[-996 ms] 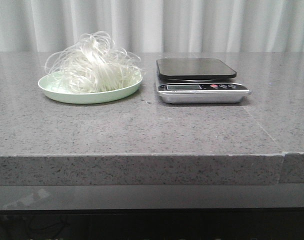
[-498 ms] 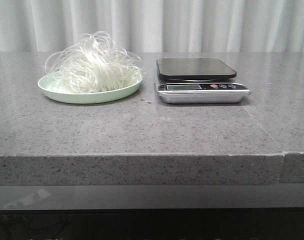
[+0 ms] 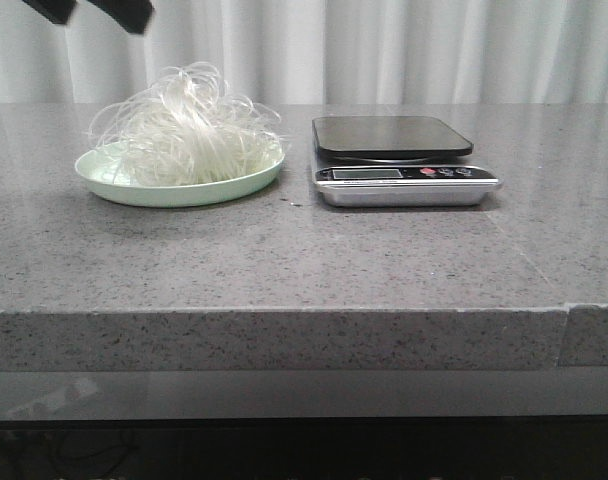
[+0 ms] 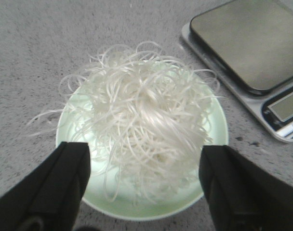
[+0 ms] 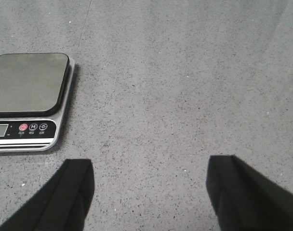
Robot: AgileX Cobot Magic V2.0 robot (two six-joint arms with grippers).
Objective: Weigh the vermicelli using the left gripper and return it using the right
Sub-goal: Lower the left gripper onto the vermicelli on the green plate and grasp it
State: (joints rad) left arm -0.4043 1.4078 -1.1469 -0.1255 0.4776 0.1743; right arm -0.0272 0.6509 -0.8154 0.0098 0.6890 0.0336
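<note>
Vermicelli [image 3: 187, 125] heaped on pale green plate [image 3: 174, 190], left of scale [image 3: 399, 160] on counter [image 3: 304, 250]. Left hand [image 4: 144, 185] spread wide above vermicelli, grasping nothing; right hand [image 5: 151, 192] likewise released over bare counter

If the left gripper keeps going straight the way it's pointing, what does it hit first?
Most likely the vermicelli: the open left gripper frames the nest heaped on the pale green plate, with nothing between. The front view shows it well above, so depth is uncertain.

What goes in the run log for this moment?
left pincer open above vermicelli | vermicelli on plate | scale bare | right pincer open
</note>
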